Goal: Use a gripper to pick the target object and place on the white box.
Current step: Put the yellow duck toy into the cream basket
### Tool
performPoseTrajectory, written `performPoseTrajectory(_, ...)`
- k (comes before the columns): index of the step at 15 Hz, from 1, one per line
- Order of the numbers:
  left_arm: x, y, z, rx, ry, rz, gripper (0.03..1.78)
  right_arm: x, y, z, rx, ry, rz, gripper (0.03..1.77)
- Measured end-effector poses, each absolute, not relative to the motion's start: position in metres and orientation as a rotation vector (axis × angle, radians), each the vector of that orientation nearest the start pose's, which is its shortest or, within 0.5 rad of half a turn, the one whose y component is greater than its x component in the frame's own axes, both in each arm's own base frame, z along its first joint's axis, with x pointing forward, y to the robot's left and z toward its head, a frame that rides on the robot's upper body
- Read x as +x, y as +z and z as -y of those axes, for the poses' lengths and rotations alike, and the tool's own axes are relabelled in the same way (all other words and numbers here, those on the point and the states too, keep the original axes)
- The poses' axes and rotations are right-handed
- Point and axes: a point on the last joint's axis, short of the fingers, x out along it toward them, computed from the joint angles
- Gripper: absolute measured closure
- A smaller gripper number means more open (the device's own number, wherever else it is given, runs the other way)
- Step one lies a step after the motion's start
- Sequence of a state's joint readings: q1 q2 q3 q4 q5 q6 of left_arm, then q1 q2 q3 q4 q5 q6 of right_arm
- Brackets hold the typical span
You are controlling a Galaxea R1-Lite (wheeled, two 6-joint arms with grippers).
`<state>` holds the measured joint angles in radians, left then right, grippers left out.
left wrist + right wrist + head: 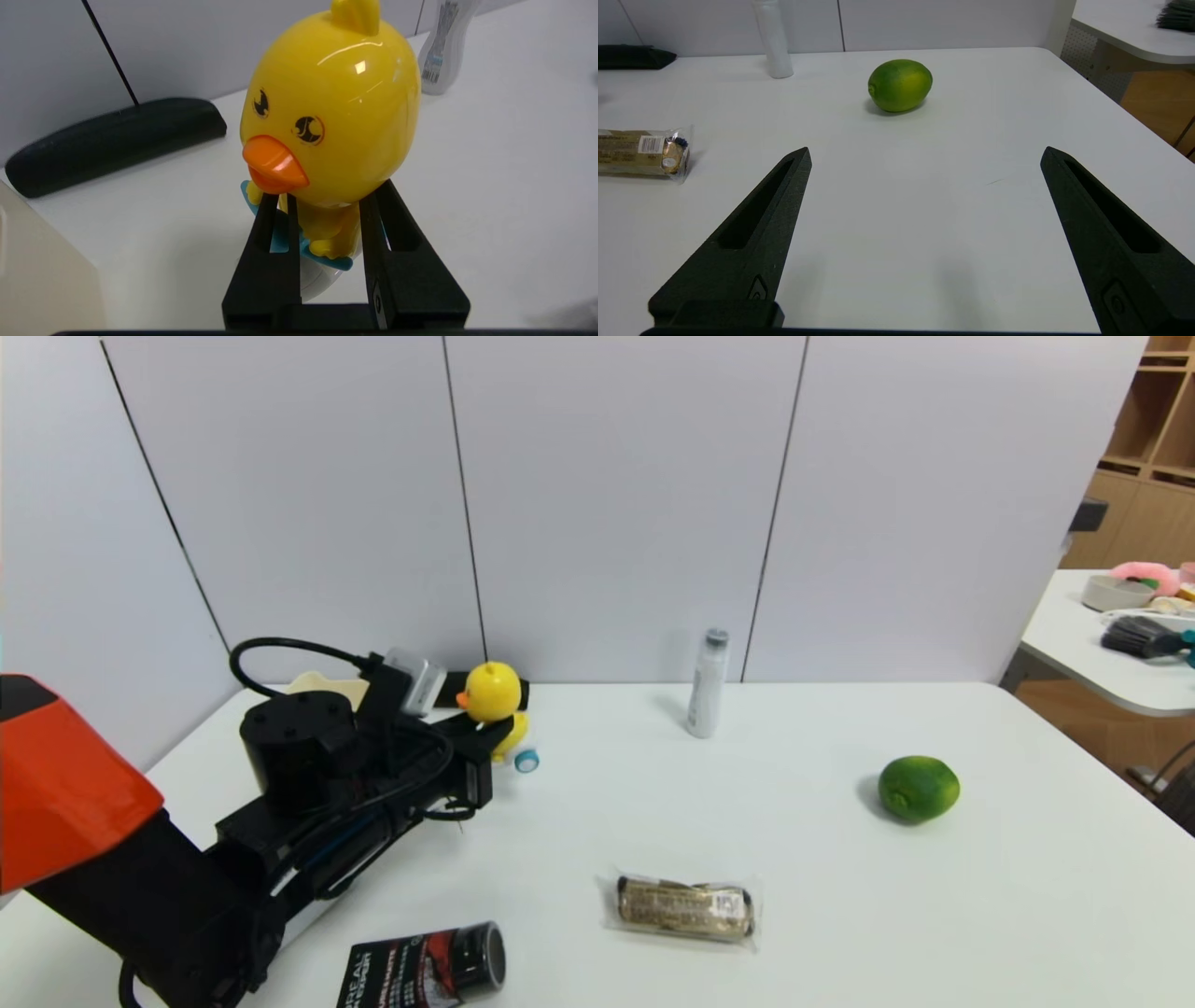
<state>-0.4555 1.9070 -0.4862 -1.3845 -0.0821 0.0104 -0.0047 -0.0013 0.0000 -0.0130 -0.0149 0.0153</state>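
Note:
The target object, a yellow duck (492, 695) with an orange beak, is upright at the table's back left. My left gripper (495, 733) is shut on it. In the left wrist view the two black fingers (275, 219) clamp the duck's (336, 102) body just under its head, above its blue and white base. The white box (322, 687) stands just behind the left arm, mostly hidden by it; its cream wall (42, 261) shows beside the duck. My right gripper (927, 151) hangs open over bare table, with nothing between its fingers.
A green lime (919, 788) lies at the right, and a white bottle (707, 683) stands by the back wall. A wrapped snack (684, 907) and a black-and-red tube (429, 966) lie near the front. A black case (112, 140) lies against the wall behind the duck.

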Motion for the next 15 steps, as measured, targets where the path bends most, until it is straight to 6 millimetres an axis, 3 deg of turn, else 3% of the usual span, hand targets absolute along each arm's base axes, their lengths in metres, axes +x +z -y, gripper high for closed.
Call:
performPoseTrajectory(6,0.283,0.198,0.137,0.001,-0.526,0.14,1.42,-0.023,0.077,0.0,0.015,-0.02,0.015,0.1)
performPoseTrajectory(10,0.28,0.229,0.103,0.079,-0.426,0.113,1.42,-0.023,0.077,0.0,0.015,-0.019,0.014,0.1)
performPoseTrajectory(15,0.275,0.243,0.049,0.101,-0.252,0.079,1.42,-0.023,0.077,0.0,0.015,-0.019,0.015,0.1)
